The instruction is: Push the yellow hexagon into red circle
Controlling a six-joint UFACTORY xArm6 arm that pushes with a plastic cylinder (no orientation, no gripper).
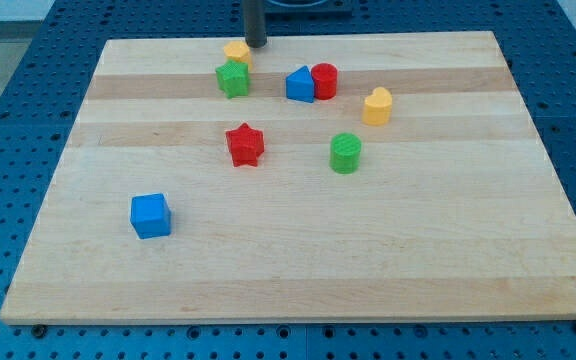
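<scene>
The yellow hexagon (235, 51) lies near the board's top edge, touching the green star (233, 78) just below it. The red circle (324, 80) stands to the right, touching a blue block (300, 85) on its left side. My tip (255, 45) is at the board's top edge, right next to the yellow hexagon's upper right side. The rod rises out of the view's top.
A yellow block (376, 105) sits right of the red circle. A red star (245, 144) and a green cylinder (345, 153) are mid-board. A blue cube (151, 215) is at lower left. The wooden board (298, 260) lies on a blue perforated table.
</scene>
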